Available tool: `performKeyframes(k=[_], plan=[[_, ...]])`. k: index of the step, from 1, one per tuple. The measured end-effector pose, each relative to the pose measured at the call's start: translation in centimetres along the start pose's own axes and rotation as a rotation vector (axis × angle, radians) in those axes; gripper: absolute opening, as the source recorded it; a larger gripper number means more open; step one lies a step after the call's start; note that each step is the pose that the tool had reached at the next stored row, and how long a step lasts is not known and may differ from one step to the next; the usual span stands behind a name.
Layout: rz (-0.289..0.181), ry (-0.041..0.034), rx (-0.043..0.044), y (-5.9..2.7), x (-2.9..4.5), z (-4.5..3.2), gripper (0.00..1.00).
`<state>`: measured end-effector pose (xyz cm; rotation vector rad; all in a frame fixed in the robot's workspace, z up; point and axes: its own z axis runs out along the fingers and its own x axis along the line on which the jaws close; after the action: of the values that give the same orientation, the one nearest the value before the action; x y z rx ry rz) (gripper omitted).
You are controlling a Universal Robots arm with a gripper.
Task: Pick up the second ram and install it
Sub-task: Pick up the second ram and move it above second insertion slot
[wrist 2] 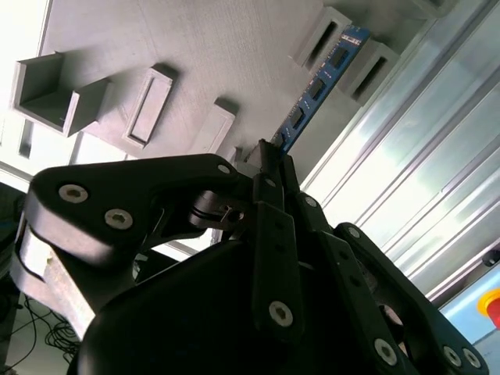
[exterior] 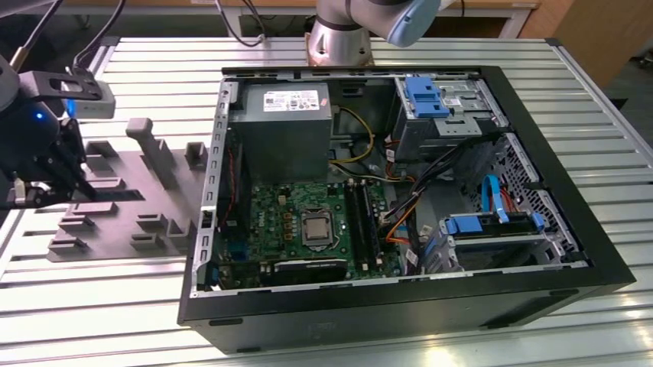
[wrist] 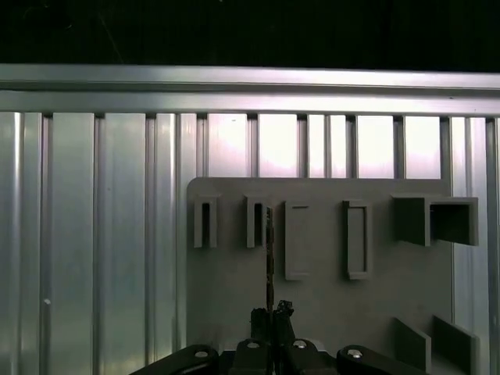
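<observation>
A ribbed aluminium surface (exterior: 408, 53) carries a grey tray (exterior: 112, 222) and, on the exterior view's right of it, an open case (exterior: 408, 306) with a green motherboard (exterior: 306, 222). A wooden panel (exterior: 612, 38) stands beyond the surface. In the exterior view the pincer (exterior: 72, 183) hangs over the tray, well apart from the case. In the second wrist view it is clenched on the near end of the ram (wrist 2: 312, 90), whose blue face carries dark chips. In the first wrist view the ram appears edge-on over the tray, pointing towards a slot; whether it is seated there cannot be told.
</observation>
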<state>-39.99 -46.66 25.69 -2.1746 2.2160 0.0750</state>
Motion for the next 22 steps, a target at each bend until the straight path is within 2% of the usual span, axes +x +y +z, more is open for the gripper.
performKeyframes(k=[22], plan=[[0.000,0.0000,-0.0001,0.03,-0.16,-2.67,0.14]])
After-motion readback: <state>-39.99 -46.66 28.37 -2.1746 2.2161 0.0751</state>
